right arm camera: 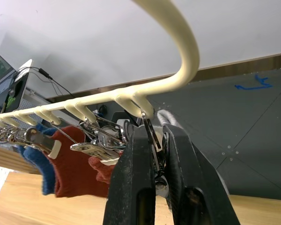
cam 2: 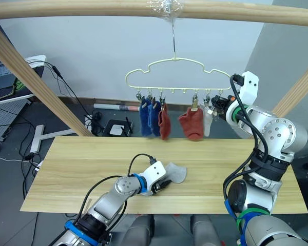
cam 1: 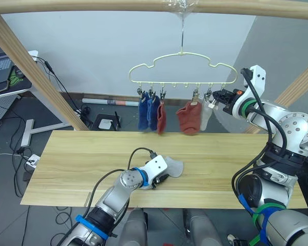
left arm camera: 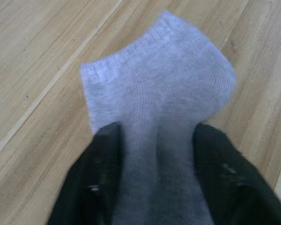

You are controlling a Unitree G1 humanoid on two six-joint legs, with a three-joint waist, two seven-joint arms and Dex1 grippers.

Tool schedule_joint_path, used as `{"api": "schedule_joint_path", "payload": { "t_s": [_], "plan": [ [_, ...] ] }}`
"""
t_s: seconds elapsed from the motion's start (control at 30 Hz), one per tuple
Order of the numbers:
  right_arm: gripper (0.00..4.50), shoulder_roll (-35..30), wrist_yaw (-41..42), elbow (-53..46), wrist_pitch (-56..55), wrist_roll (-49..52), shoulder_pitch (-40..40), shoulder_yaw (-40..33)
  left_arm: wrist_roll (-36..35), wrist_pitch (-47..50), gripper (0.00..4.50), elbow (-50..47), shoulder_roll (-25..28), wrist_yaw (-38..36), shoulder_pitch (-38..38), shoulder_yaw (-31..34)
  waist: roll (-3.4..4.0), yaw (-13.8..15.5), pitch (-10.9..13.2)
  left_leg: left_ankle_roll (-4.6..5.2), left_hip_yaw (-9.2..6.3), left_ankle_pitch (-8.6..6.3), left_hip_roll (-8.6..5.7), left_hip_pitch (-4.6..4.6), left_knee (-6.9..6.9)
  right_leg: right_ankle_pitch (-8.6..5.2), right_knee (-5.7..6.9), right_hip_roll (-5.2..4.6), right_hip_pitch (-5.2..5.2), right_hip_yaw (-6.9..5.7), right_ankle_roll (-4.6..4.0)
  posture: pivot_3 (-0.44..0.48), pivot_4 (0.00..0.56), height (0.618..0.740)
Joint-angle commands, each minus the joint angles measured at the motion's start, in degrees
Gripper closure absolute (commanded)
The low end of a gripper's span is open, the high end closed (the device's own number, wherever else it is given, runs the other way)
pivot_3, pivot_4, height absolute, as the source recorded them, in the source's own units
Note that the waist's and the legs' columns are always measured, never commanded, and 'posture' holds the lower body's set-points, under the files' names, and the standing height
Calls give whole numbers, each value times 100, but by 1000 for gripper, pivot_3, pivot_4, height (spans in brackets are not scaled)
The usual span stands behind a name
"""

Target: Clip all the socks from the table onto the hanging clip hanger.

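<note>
Left eye view: table [cam 1: 66, 169] runs wide, w/ bare planks left of the left gripper [cam 1: 162, 179] and more bare wood to its right up to the right arm. One light grey sock [cam 1: 173, 167] lies on it near the middle, closer to the front edge than the back; the left gripper's black fingers rest on that sock's near end. Clip hanger [cam 1: 182, 70] hangs by its hook from the wooden beam [cam 1: 92, 5], above the table's back edge. Counted on the hanger: 2 blue socks [cam 1: 148, 114] side by side at the left end, 1 rust red sock [cam 1: 161, 119] just beside them, then a gap, 1 more rust red sock [cam 1: 189, 119], 1 light grey sock [cam 1: 206, 116] touching it. That's 5 hung, 1 on the table. Right gripper [cam 1: 222, 97] is up at the hanger's right end, beside the hung grey sock.

Left wrist view: the two fingers [left arm camera: 91, 183] sit spread apart, one either side of the grey sock, which lies flat between them; not clenched on it. Bare wood shows on both sides of the sock.

Right wrist view: right gripper's fingers [right arm camera: 131, 187] are pressed together on the endmost metal clip [right arm camera: 152, 140], right under the hanger's curved end. Other clips line up away along the wire, w/ red and blue fabric below.
</note>
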Motion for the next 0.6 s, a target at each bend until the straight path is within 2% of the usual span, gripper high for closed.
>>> {"api": "schedule_joint_path", "payload": {
  "t_s": [0.03, 0.13, 0.2, 0.27, 0.4, 0.5, 0.6],
  "plan": [
    [4475, -70, -149, -27, 31, -106, 122, -125, 128, -150, 3571, 265, 61, -106, 109, -78, 0, -1, 0, 0, 0, 0, 0, 1, 0, 0, 0, 0, 0, 0, 0, -21, 256, 740],
    [4475, -81, -157, -13, 15, -120, 128, -110, 76, -305, 4440, 344, 17, -119, 114, 4, 0, -1, -1, 0, 0, 0, 0, 2, 0, -1, 0, 0, 2, 0, 2, -24, 260, 740],
    [4475, -75, -160, -40, 55, -107, 115, -127, -153, -456, 4486, 305, -128, -170, 110, 180, 0, -1, -1, 0, 0, 0, 0, 3, 0, -1, 0, 0, 3, 0, 1, -24, 260, 740],
    [4475, -30, -209, -16, 195, -85, 6, -286, -748, -532, 4486, 118, -491, -389, 72, 490, 0, 2, 0, 0, 0, 0, 0, 2, 0, 0, 0, 0, 3, 0, -1, -24, 260, 740],
    [4475, 218, -476, 196, 615, -168, -444, -940, -1723, -36, 4486, -309, -1191, -647, -110, 943, 1, 4, 0, 0, -1, 0, -1, -4, 5, 6, -1, -3, 2, -2, -5, -41, 263, 740],
    [4475, 343, -631, 268, 924, -296, -783, -1308, -2295, 428, 4486, -528, -1751, -361, -365, 1351, 1, -16, 0, 0, -2, 0, -1, -3, 5, 7, 1, -1, 1, -3, -6, -41, 263, 740],
    [4475, 375, -687, 281, 1019, -343, -900, -1422, -2476, 653, 4486, -605, -1944, -220, -483, 1486, 1, -44, 0, 1, -2, 0, -1, -1, 4, 7, 3, 0, 1, -2, -6, -50, 263, 740]
  ]
}}
